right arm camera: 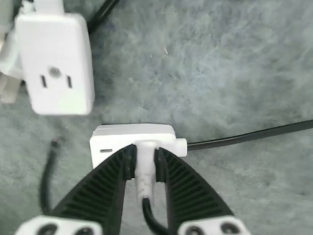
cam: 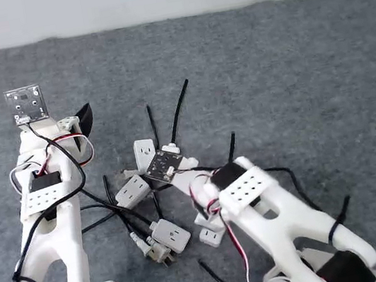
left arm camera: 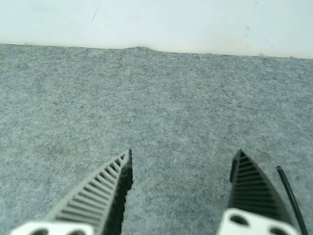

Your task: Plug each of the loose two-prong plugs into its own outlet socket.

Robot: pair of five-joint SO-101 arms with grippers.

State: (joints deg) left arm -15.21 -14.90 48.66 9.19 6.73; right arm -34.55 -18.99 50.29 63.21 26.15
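Pinching a plug [right arm camera: 145,164] at its socket [right arm camera: 122,139], right jaws hold it square for seating; left jaws spread, idle near worktop's [left arm camera: 171,98] far edge.

no readable text, labels, numbers or signs on anything here.

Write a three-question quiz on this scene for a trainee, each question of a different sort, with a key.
1. True or false: the left gripper is open over bare carpet.
2. What is the right gripper shut on? A) a plug B) a screwdriver C) nothing
3. Fill in: the slots of the socket block farther from the right gripper are ___.

Key: 1 true; 2 A; 3 empty.
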